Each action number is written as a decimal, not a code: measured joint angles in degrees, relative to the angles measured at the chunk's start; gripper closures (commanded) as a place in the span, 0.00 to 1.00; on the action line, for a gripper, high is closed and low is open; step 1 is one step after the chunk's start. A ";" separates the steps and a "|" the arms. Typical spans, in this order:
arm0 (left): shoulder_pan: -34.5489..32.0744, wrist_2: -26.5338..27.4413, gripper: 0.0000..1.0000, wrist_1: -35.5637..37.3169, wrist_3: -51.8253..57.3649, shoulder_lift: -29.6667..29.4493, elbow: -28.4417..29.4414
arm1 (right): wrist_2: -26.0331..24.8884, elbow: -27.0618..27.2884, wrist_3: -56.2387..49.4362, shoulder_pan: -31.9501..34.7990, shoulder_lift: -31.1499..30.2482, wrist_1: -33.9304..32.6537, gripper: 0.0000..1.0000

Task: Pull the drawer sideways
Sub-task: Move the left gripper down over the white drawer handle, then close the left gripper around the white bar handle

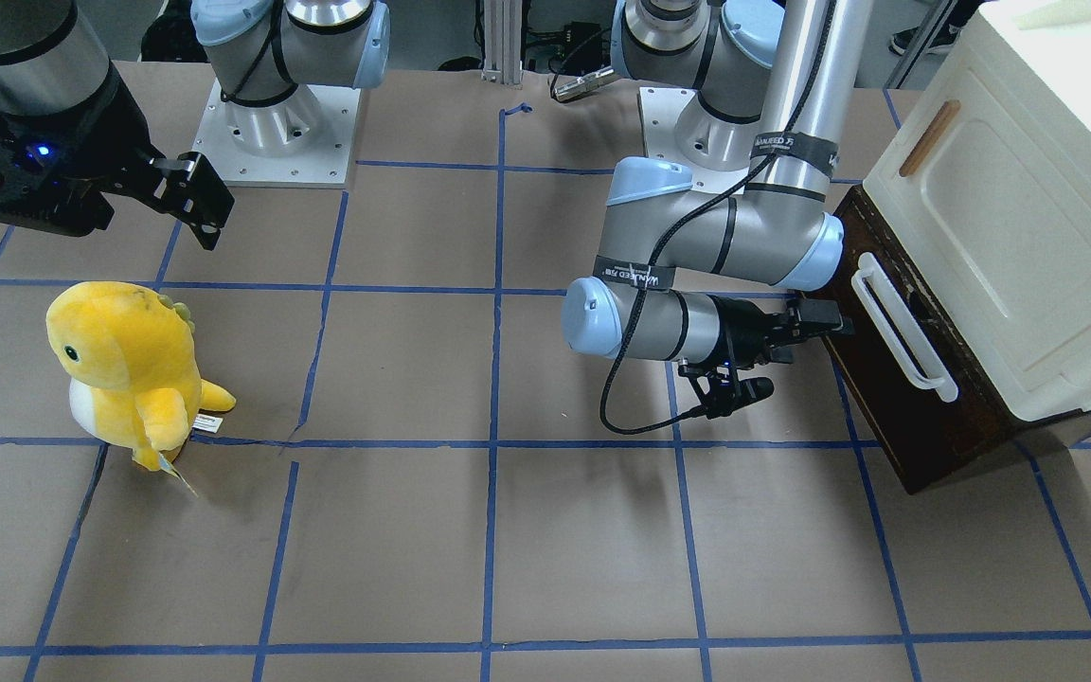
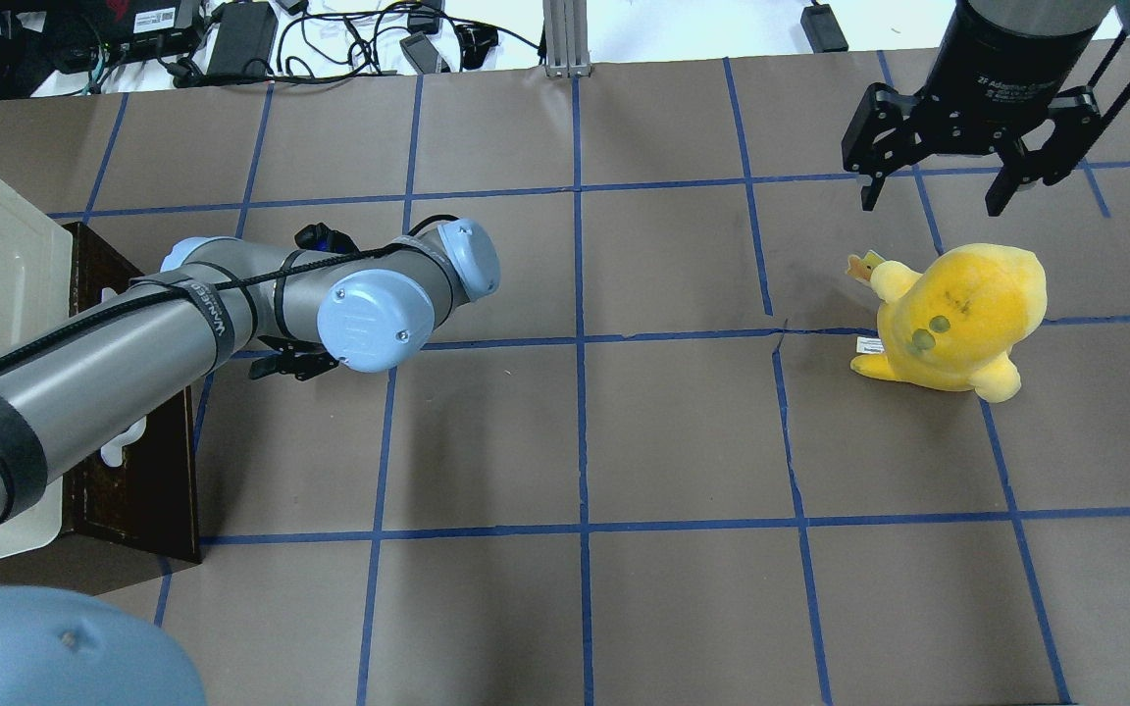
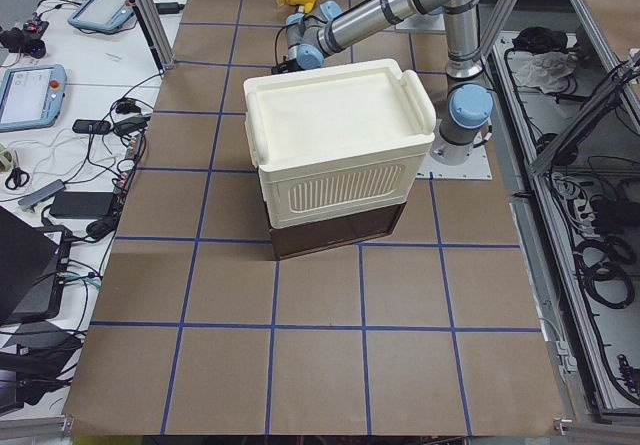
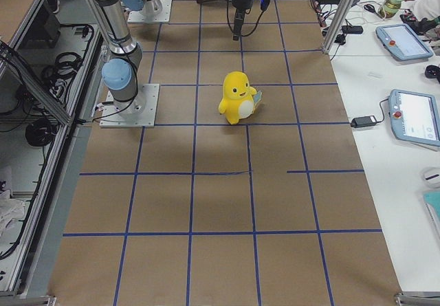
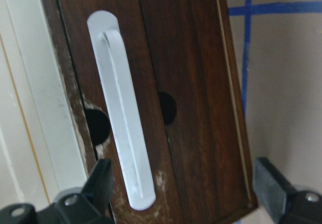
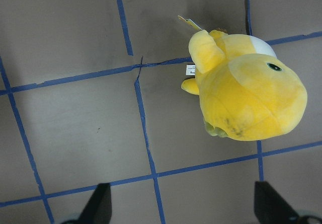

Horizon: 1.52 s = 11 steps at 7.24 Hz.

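Facing the drawer point(image 1: 924, 426) head-on, the left gripper point(image 1: 825, 322) hangs just short of its dark brown front with both fingers point(image 5: 100, 183) spread wide and nothing between them but air. In the left wrist view the lower end of the long white handle point(image 5: 123, 128) lies between the two fingers, nearer one than the other, and neither touches it. Two round holes show in the wood on either side of the handle. The drawer sits at the bottom of a cream-white cabinet point(image 1: 1010, 237) on the robot's left end of the table point(image 1: 508, 530), its front close against the cabinet body. The right gripper point(image 2: 933, 196) hovers above the far end of the table, also wide open and empty. A yellow plush toy point(image 2: 957, 319) stands upright on the brown paper just below and beside it, well apart from the drawer.
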 measured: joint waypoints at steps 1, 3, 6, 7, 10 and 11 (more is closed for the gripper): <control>0.77 1.59 0.00 -1.72 -0.05 -1.05 0.00 | 0.00 0.00 0.00 0.00 0.00 -0.02 0.00; 2.71 2.50 0.00 -7.24 -2.71 -1.09 0.09 | 0.00 0.00 0.00 0.00 0.00 0.03 0.00; 4.68 2.64 0.03 -14.42 -12.38 -0.58 0.27 | 0.00 0.00 0.00 -0.03 -0.01 -0.01 0.00; 5.17 2.89 0.09 -14.86 -15.35 -0.74 0.27 | 0.00 0.00 0.00 -0.04 -0.01 -0.02 0.00; 5.66 5.82 0.10 -15.43 -18.14 -1.45 0.06 | 0.00 0.00 0.00 -0.04 0.00 -0.01 0.00; 6.00 6.49 0.10 -16.37 -18.04 -1.65 0.02 | 0.00 0.00 0.00 -0.04 0.00 0.03 0.00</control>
